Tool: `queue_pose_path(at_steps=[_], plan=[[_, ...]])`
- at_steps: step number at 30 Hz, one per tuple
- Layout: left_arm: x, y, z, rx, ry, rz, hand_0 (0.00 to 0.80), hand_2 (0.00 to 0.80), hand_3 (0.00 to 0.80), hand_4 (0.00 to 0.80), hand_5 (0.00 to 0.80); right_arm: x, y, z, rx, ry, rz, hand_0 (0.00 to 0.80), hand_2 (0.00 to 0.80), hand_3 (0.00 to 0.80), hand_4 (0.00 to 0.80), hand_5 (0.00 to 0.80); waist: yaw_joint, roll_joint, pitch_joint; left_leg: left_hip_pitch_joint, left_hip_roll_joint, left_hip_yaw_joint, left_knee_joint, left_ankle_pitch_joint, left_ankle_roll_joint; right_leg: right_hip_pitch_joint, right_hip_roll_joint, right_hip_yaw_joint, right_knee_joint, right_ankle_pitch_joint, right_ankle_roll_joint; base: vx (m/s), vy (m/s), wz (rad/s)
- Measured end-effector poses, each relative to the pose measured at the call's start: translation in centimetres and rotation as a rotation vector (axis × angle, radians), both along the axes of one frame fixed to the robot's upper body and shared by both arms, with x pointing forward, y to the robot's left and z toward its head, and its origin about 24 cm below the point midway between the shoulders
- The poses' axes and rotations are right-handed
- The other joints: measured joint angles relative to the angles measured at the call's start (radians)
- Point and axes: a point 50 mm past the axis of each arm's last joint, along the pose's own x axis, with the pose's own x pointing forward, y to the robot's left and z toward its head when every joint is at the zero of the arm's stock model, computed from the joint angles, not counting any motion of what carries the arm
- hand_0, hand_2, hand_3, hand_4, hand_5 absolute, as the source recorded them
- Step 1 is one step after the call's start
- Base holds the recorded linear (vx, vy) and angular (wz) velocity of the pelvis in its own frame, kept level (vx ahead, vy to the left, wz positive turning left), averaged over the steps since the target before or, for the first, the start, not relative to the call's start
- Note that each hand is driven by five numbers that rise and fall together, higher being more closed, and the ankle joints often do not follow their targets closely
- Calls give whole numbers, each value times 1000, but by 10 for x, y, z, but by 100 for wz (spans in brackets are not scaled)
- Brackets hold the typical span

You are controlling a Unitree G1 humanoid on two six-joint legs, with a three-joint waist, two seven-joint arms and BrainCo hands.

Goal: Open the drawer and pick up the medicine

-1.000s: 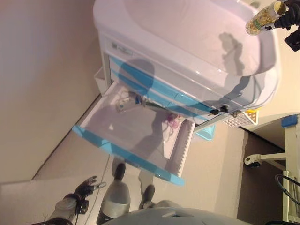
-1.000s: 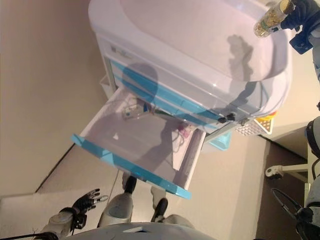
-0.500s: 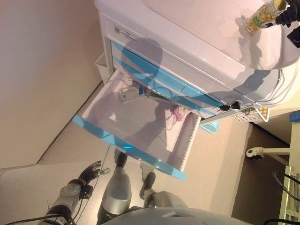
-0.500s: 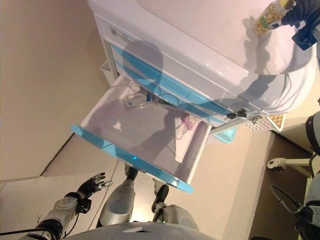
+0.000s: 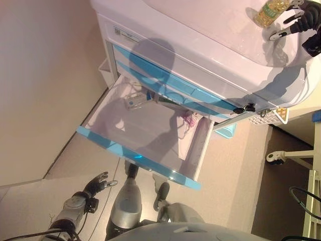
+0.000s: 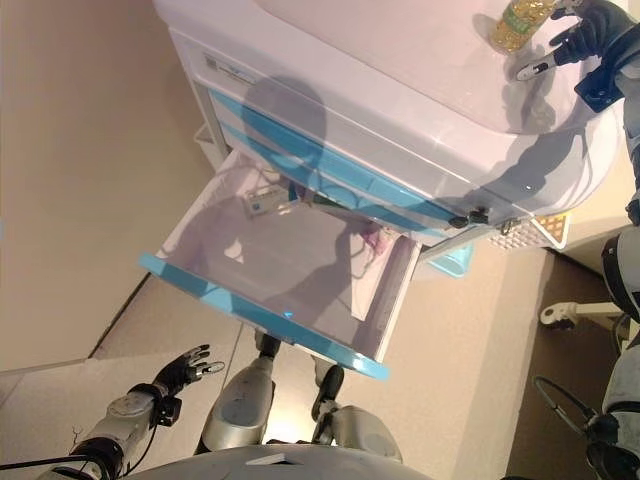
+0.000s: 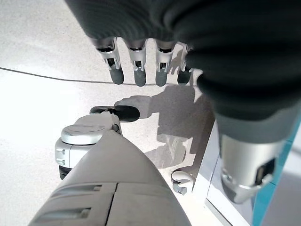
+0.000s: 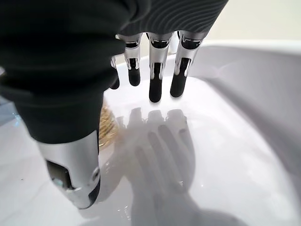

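Note:
A clear medicine bottle (image 5: 267, 10) with yellow contents rests in the white top tray (image 5: 215, 20) of the cart, and its gold side (image 8: 109, 128) shows beside the thumb in the right wrist view. My right hand (image 5: 302, 20) is just right of the bottle, open, with its fingers (image 8: 160, 80) straight over the tray. The drawer (image 5: 135, 159), white with a blue front, is pulled far out. A small box (image 5: 134, 102) and a pink item (image 5: 189, 119) lie inside it. My left hand (image 5: 95, 184) hangs low near the floor, open and holding nothing.
The cart has more blue-fronted drawers (image 5: 165, 83) above the open one. A white and yellow basket (image 5: 271, 116) and a teal bin (image 5: 225, 131) hang at its right side. A wheeled stand (image 5: 281, 158) is on the right and a wall (image 5: 45, 75) on the left.
My right hand was shut on the bottle; its fingers have now spread open and the bottle sits on the cart's top tray. The camera has shifted slightly. The left hand has barely moved.

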Motion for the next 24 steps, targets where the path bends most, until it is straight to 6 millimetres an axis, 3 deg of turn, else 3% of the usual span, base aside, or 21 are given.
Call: queue_pose_path(at_steps=[15,22,24], plan=[[-8,-1,-4,-4,21,2,0,0,0,0,0,-11,-13,17,136,-195,-33,0,0,0,0,0,-17,17,-8,25,0,12,-1,-3,-3,16,-9,13,0,11,5,-6,-5,-2],[-17,-5,-10,-22,52,7,0,0,0,0,0,-28,-20,39,282,-403,0,0,0,0,0,0,-57,56,-42,51,-2,51,-22,6,17,22,-13,51,-11,28,13,-47,16,-16],[-23,-6,-13,-26,67,11,0,0,0,0,0,-29,-20,38,310,-444,14,0,0,0,0,0,-79,59,-65,62,-2,55,-26,3,16,32,-13,53,-17,30,14,-50,39,-12]])
